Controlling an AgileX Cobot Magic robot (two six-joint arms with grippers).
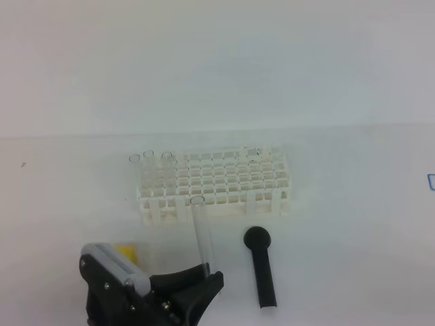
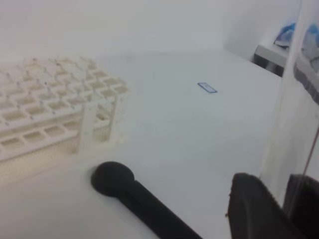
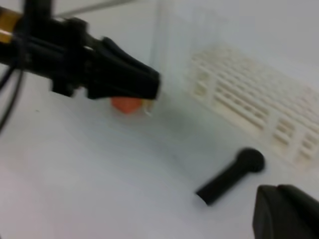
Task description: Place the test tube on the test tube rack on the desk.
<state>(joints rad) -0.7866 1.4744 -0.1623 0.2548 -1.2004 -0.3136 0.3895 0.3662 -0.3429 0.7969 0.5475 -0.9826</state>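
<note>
With the test tube rack (image 1: 214,182) as the landmark, three clear tubes (image 1: 148,160) stand along its far-left edge, rims above the grid. In front of its left half, the left gripper (image 1: 204,277) is clamped on the lower end of the test tube (image 1: 201,227), which stands nearly upright, its open rim level with the rack's front edge and just short of it, not in any hole. A bit of yellow block (image 1: 126,252) shows behind that arm, nearer than the rack. An orange block (image 3: 125,104) peeks from under the jaws in the right wrist view. Right of the tube, in front of the rack's right half, a black round-headed stick (image 1: 262,267) lies on the desk (image 1: 353,231), head toward the rack. The right gripper (image 3: 289,211) hangs at the near right, away from the rack, closed on nothing.
</note>
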